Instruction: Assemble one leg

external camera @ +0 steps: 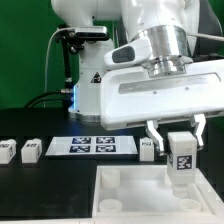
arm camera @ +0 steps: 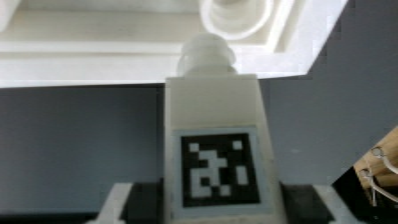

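Exterior view: leg (external camera: 183,155) clamped in gripper (external camera: 177,140), hanging over panel (external camera: 115,185) corner.
Not seated yet; its tip looks close to the socket (arm camera: 240,22), probably not in. Insertion is left.

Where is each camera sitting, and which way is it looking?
Exterior view: sits off the arm, low by the table, facing the arm. It shows the hand holding a leg near the panel, with spare legs and the marker board behind.
Wrist view: sits on the wrist, looking along the hand at the leg's tag and the panel.
Shared: the held leg and the panel.
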Controlling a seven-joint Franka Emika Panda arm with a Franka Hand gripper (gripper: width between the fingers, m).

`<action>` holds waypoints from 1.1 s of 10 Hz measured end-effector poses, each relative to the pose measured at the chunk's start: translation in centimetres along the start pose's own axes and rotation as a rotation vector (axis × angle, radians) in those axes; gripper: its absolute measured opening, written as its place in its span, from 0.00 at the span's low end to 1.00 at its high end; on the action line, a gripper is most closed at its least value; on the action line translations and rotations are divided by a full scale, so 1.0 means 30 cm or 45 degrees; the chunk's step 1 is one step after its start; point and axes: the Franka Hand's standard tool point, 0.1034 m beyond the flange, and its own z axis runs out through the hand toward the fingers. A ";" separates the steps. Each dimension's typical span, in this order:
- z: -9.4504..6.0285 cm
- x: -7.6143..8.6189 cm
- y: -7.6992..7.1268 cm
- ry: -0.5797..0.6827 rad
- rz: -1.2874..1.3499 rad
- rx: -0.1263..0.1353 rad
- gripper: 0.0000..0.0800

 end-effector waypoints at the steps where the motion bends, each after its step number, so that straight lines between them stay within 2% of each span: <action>1: 0.006 -0.005 -0.009 -0.004 -0.003 0.003 0.36; 8: 0.059 -0.068 -0.024 -0.037 -0.012 0.008 0.36; 11: 0.070 -0.086 -0.047 -0.035 -0.025 0.014 0.36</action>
